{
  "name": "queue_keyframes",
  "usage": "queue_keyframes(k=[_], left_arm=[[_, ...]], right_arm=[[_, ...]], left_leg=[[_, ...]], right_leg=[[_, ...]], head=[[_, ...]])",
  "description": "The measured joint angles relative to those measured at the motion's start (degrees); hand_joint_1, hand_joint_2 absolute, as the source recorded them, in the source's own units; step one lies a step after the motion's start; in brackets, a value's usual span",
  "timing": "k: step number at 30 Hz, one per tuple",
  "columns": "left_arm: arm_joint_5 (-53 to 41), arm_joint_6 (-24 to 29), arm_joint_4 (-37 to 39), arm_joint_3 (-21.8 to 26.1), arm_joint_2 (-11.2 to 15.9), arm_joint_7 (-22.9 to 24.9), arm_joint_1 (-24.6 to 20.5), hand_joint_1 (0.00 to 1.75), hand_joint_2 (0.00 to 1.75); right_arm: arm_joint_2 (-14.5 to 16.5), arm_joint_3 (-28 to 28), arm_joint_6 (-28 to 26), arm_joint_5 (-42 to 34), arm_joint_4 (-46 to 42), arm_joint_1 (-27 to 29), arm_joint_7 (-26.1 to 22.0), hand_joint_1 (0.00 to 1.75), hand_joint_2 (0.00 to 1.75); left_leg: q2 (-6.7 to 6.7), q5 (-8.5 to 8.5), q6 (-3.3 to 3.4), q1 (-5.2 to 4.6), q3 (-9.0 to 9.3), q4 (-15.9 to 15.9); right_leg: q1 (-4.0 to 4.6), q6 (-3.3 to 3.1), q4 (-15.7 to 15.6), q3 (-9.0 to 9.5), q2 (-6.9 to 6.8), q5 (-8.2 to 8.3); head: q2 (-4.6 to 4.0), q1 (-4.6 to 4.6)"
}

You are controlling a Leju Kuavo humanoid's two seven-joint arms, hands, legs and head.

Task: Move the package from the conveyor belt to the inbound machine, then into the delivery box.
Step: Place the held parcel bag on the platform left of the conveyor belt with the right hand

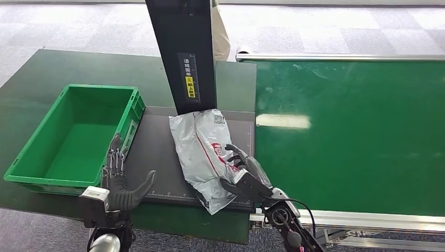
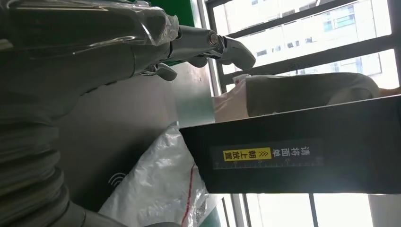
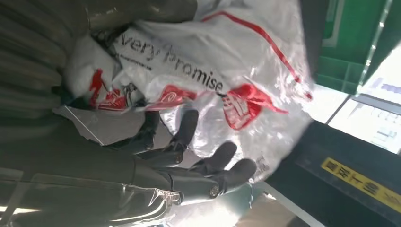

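The white plastic package with red print lies on the dark grey plate of the inbound machine, below its black column. Its near corner hangs over the plate's front edge. My right hand is open at the package's right side, fingers over the top and thumb at the near edge. The right wrist view has the package between the thumb and the dark fingers. My left hand is open, fingers up, beside the green delivery box. In the left wrist view, the left hand holds nothing and the package lies beyond it.
The green conveyor belt runs on the right, with a metal rail along its near side. The green box stands empty on the dark green table. A person in light clothing stands behind the column.
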Motion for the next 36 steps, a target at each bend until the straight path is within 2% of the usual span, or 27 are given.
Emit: queue_keyframes(k=[9, 16, 24, 31, 36], left_arm=[[0.1, 0.0, 0.2, -0.1, -0.3, -0.7, 0.8, 0.00, 1.75], [0.3, 0.0, 0.3, -0.1, -0.6, -1.2, 1.1, 0.00, 1.75], [-0.8, -1.3, 0.3, -0.2, -1.5, -0.6, 1.2, 0.00, 1.75], [-5.8, -2.1, 2.6, -2.7, -2.6, 2.2, -0.3, 0.00, 1.75], [-16.3, 2.5, 9.9, -5.6, -3.3, 4.7, -4.4, 0.00, 1.75]], right_arm=[[-1.1, -1.6, -4.3, -2.1, -11.6, 3.7, -2.1, 0.00, 1.75], [-2.5, -7.2, -4.7, -4.5, -20.8, 8.2, -3.6, 0.00, 1.75], [-3.2, -14.7, -5.1, -5.3, -27.0, 13.5, -3.9, 0.00, 1.75], [-2.6, -19.4, -5.9, -7.6, -29.7, 17.8, -4.2, 0.00, 1.75], [-0.9, -20.5, -5.8, -8.3, -30.8, 20.4, -4.4, 0.00, 1.75]], left_leg=[[-0.01, 0.00, 0.00, 0.00, 0.01, 0.0], [-0.01, -0.01, 0.00, -0.01, 0.00, 0.0], [-0.01, -0.02, 0.01, -0.01, 0.01, 0.0], [-0.02, -0.03, 0.01, -0.01, 0.00, 0.0], [-0.02, -0.02, 0.01, -0.01, 0.02, 0.0]], right_leg=[[0.00, 0.00, 0.0, -0.01, 0.00, 0.00], [-0.01, 0.00, 0.0, -0.01, -0.01, 0.00], [-0.02, 0.00, 0.0, -0.01, -0.01, 0.00], [-0.02, 0.00, 0.0, 0.00, -0.01, 0.00], [-0.02, 0.00, 0.0, 0.00, -0.01, 0.00]], head=[[0.00, 0.00], [0.00, 0.01], [0.00, -0.01], [0.00, 0.01], [0.00, -0.01]])
